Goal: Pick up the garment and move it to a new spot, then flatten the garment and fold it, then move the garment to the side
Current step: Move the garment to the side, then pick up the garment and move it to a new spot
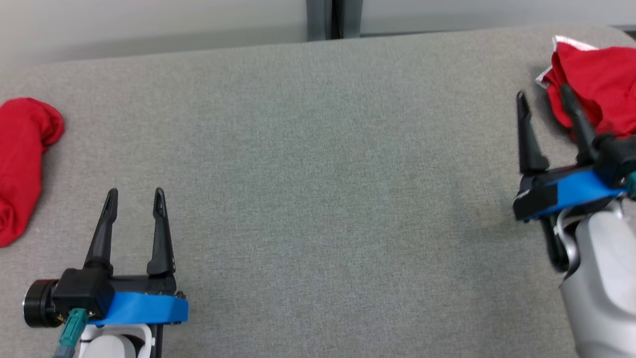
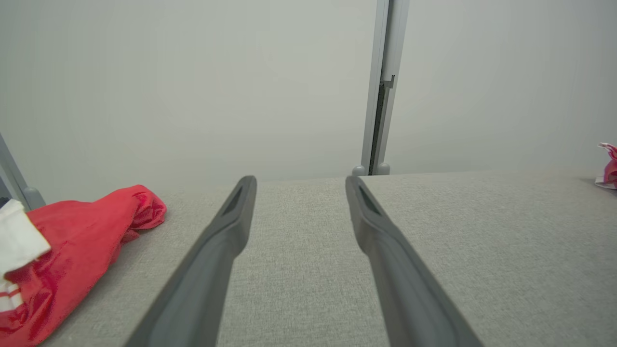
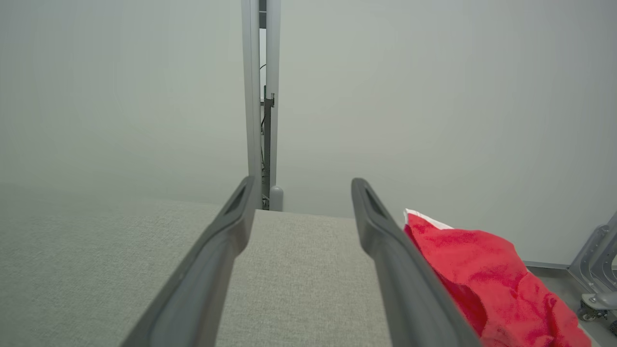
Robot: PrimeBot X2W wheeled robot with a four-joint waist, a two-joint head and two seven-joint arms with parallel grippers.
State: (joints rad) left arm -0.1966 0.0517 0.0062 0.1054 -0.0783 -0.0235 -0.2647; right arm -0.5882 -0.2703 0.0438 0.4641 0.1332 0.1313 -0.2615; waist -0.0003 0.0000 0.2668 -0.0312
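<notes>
A crumpled red garment (image 1: 601, 79) with a bit of white trim lies at the table's far right edge. My right gripper (image 1: 542, 92) stands open just left of it, and its right finger overlaps the cloth's near edge. In the right wrist view the garment (image 3: 482, 270) lies beside the right finger, with nothing between the jaws of the right gripper (image 3: 302, 180). Low at the left, my left gripper (image 1: 135, 191) is open over bare table. The left wrist view shows the left gripper (image 2: 299, 179) empty and the garment (image 2: 610, 166) far to the right.
A second red garment (image 1: 22, 149) with white parts lies bunched at the table's left edge, and it appears as a second red garment (image 2: 72, 241) in the left wrist view. The grey fabric table (image 1: 318, 174) spreads between the two arms. A pale wall and a metal post (image 1: 333, 20) stand behind.
</notes>
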